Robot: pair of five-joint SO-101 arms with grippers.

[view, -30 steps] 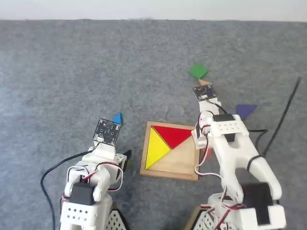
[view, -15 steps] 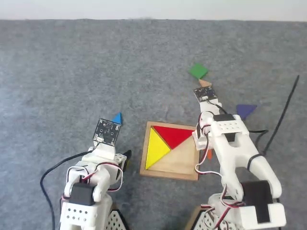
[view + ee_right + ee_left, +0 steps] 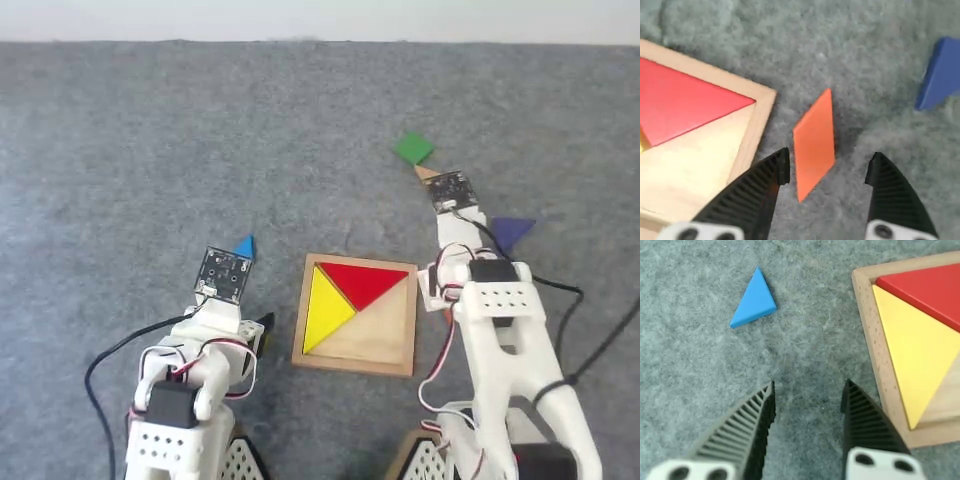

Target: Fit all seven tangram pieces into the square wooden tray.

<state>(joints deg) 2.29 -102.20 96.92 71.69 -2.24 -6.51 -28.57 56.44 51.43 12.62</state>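
Note:
The square wooden tray (image 3: 308, 340) holds a red triangle (image 3: 365, 282) and a yellow triangle (image 3: 325, 305). An orange parallelogram (image 3: 814, 145) lies on the carpet just outside the tray's edge (image 3: 760, 125). My right gripper (image 3: 831, 156) is open above it, one finger on each side. A dark blue piece (image 3: 940, 72) lies farther off, also seen at the right (image 3: 512, 231). A small blue triangle (image 3: 755, 300) lies ahead of my open left gripper (image 3: 809, 387), which hovers beside the tray (image 3: 867, 330). A green square (image 3: 413, 149) and a tan triangle (image 3: 427, 172) lie at the back.
Grey carpet covers the whole table. The left arm (image 3: 205, 350) stands left of the tray and the right arm (image 3: 495, 320) right of it. Black cables trail from both arms near the front edge.
The right arm has swung to the right, away from the tray's upper right corner. The left arm and all loose pieces but the orange parallelogram have stayed put; that one has shifted a little to the right.

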